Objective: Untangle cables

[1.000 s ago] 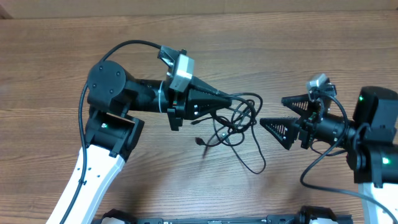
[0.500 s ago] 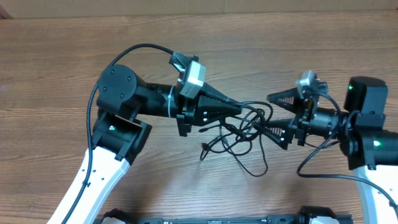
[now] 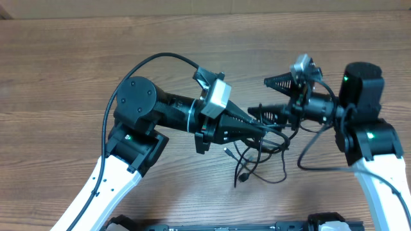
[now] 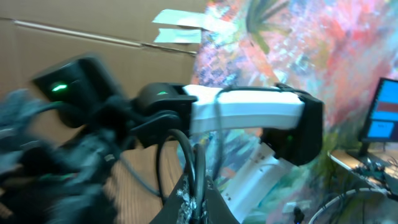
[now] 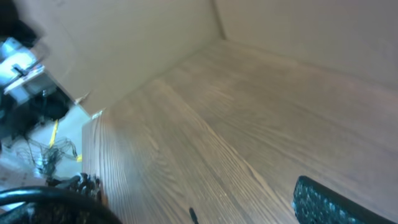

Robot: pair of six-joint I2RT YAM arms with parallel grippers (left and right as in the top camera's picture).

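The cables (image 3: 257,157) are a tangle of thin black cords hanging in loops below and between the two grippers, with a plug end (image 3: 239,181) dangling low over the wooden table (image 3: 77,70). My left gripper (image 3: 262,128) is shut on the cords. In the left wrist view the cords (image 4: 193,155) rise in a loop from the closed jaws (image 4: 200,205). My right gripper (image 3: 258,97) is open, its fingers spread just above and beside the left fingertips, the lower finger against the tangle. The right wrist view shows one finger (image 5: 333,204) and bare wood.
The two arms face each other closely at the table's middle right. The left arm's thick black cable (image 3: 154,61) arcs over its wrist. A cardboard wall (image 5: 124,43) stands at the table's far edge.
My left gripper has carried the cables right and toward the front. My right gripper has moved left and toward the back, closing in on the tangle. The loops hang lower.
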